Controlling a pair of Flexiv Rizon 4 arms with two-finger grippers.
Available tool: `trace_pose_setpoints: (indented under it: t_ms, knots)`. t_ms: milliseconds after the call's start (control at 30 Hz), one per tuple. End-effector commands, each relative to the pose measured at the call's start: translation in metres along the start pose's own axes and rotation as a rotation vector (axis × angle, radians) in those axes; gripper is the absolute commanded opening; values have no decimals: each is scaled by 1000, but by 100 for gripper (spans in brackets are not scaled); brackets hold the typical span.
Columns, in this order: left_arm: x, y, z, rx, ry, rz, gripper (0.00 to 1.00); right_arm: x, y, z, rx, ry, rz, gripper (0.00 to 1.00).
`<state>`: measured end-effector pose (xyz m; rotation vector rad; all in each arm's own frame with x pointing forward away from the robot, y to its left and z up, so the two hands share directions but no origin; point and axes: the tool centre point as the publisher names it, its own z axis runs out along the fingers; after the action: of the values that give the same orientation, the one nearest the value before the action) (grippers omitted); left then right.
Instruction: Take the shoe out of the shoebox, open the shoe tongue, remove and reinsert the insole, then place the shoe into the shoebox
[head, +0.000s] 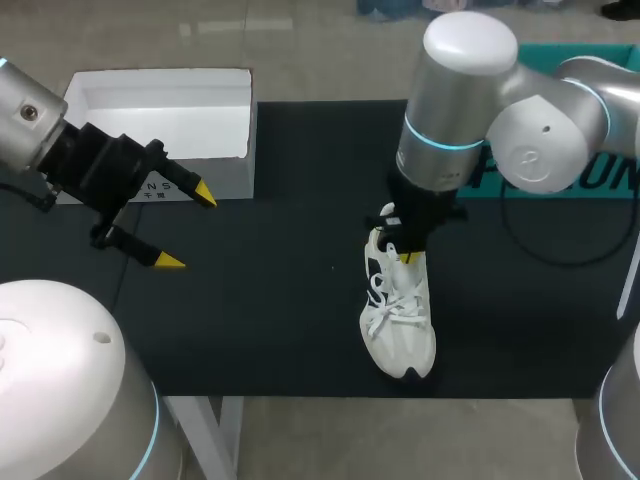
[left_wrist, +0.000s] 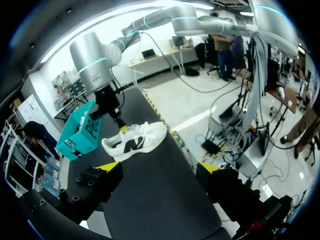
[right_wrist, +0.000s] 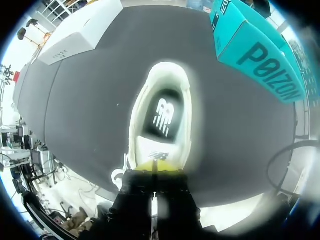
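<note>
The white sneaker stands upright on the black mat, toe toward the front edge. My right gripper comes down on it from above and is shut on the tongue near the collar. In the right wrist view the yellow tips are pressed together on the tongue's top edge, and the dark insole shows inside the shoe's mouth ahead of them. The open white shoebox sits at the back left. My left gripper hovers open in front of the box, holding nothing; its view shows the sneaker far ahead of its fingers.
A teal box lies at the back right of the mat, partly hidden behind my right arm in the head view. The mat's front edge runs just beyond the sneaker's toe. A black cable loops on the mat's right side.
</note>
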<state>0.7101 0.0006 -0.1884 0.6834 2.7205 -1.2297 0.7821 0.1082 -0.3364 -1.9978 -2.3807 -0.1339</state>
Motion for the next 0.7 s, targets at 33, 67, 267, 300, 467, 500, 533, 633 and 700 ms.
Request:
trace_pose_setpoints:
  t_ms: [33,67,267,300,467,500,533,633,700]
  knots:
    - [0,0,-1,-3,3,-1,100,-1,4,15,15,8,1,0]
    - [0,0,-1,-3,3,-1,100,-1,4,15,18,10,1,0]
    - [0,0,-1,-3,3,-1,100,6,3,-5,0,48,-39,0]
    - [0,0,-1,-3,3,-1,100,7,3,-12,-2,62,-53,0]
    - [0,0,-1,-3,3,-1,100,19,6,-38,83,145,-348,0]
    - [0,0,-1,-3,3,-1,100,24,5,-41,117,150,-440,0]
    - [0,0,-1,-3,3,-1,100,27,2,-42,133,132,-530,0]
    - [0,0,-1,-3,3,-1,100,28,2,-43,153,100,-669,0]
    - [0,0,-1,-3,3,-1,100,25,5,-48,96,70,-686,0]
